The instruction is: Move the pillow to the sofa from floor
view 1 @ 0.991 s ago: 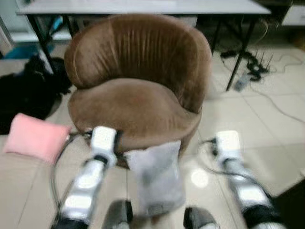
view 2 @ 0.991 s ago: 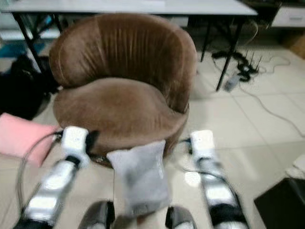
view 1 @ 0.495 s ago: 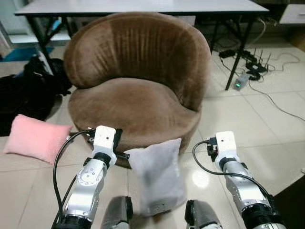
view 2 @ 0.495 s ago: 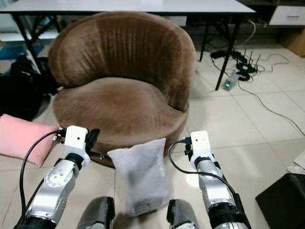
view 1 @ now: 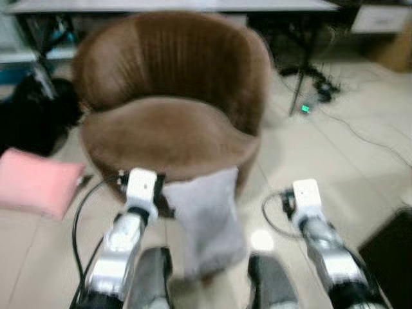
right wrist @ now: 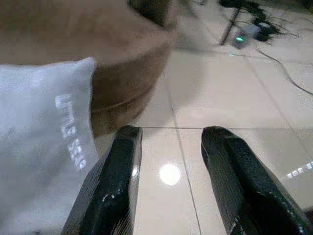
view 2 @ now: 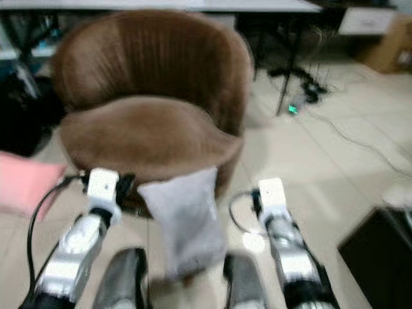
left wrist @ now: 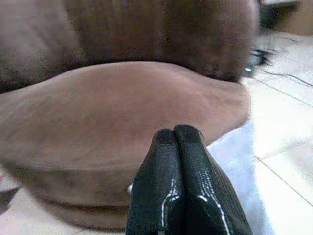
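Note:
A grey pillow [view 1: 206, 219] stands on the tiled floor, leaning against the front of the round brown sofa chair [view 1: 167, 129]. It sits between my two raised arms. My left gripper [left wrist: 174, 134] is shut with nothing in it, low in front of the sofa's seat edge and just left of the pillow [left wrist: 234, 152]. Over the bare tiles my right gripper [right wrist: 171, 134] is open, with the pillow [right wrist: 44, 122] beside it and apart from its fingers. Left of the sofa, a pink pillow [view 1: 35, 183] lies on the floor.
A black bag [view 1: 29, 122] sits left of the sofa. A long table [view 1: 174, 5] stands behind it. Cables and a power strip [view 1: 309, 103] lie on the tiles to the right. A dark box [view 1: 393, 244] is at the lower right.
The whole picture has shifted a little and blurred, so the camera moved. Both grippers have moved lower, and the grey pillow still leans on the sofa.

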Robot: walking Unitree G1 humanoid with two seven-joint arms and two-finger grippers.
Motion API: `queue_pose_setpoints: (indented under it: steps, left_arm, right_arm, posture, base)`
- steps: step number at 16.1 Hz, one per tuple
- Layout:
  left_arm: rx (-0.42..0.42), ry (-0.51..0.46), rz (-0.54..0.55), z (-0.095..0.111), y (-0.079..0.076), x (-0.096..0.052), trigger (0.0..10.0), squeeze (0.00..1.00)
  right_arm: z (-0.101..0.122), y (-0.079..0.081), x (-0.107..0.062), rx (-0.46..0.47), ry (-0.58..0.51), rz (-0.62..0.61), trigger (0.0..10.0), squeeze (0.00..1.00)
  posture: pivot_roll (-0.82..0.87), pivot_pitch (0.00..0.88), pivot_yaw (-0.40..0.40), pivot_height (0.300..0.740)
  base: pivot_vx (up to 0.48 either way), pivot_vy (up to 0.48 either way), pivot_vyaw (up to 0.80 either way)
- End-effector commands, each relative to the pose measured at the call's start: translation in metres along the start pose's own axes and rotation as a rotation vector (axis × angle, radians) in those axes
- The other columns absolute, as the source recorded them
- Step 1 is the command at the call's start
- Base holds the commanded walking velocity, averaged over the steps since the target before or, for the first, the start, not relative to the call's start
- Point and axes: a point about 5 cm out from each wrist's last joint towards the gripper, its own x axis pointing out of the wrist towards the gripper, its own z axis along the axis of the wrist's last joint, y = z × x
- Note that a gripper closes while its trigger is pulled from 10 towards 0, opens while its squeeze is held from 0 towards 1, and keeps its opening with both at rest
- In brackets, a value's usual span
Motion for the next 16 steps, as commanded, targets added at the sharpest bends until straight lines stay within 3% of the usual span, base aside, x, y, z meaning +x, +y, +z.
queue_pose_setpoints:
  steps: [1, 8, 12, 14, 15, 16]
  left_arm:
    - [0.003, 0.033, 0.009, -0.007, 0.000, -0.003, 10.0, 0.00]
    - [-0.014, 0.049, 0.090, -0.011, 0.008, -0.005, 10.0, 0.00]
    - [-0.031, 0.059, 0.172, -0.013, 0.021, -0.006, 10.0, 0.00]
    - [-0.029, 0.069, 0.230, -0.015, 0.037, -0.005, 10.0, 0.00]
    - [-0.056, 0.061, 0.264, -0.014, 0.046, -0.003, 10.0, 0.18]
    - [-0.092, 0.050, 0.288, -0.014, 0.054, -0.002, 10.0, 1.00]
  right_arm:
    - [0.004, 0.001, 0.001, 0.004, -0.014, 0.004, 10.0, 0.00]
    - [0.004, 0.001, 0.000, -0.004, -0.017, 0.019, 10.0, 0.00]
    - [0.005, 0.002, 0.000, -0.008, -0.023, 0.030, 10.0, 0.00]
    - [0.008, 0.004, 0.000, -0.015, -0.036, 0.049, 10.0, 0.00]
    - [0.009, 0.005, 0.000, -0.018, -0.042, 0.058, 10.0, 0.00]
    - [0.011, 0.007, 0.000, -0.027, -0.048, 0.068, 10.0, 0.00]
  posture:
    - [0.03, 0.000, 0.005, 0.532]
    - [0.03, 0.000, -0.005, 0.532]
    - [0.03, 0.000, -0.013, 0.532]
    - [0.03, 0.000, -0.019, 0.532]
    - [0.03, 0.000, -0.022, 0.532]
    - [0.03, 0.000, -0.027, 0.532]
  base:
    - [0.000, 0.000, 0.00]
    - [0.000, 0.000, 0.00]
    - [0.000, 0.000, 0.00]
    - [0.000, 0.000, 0.00]
    - [0.000, 0.000, 0.00]
    - [0.000, 0.000, 0.00]
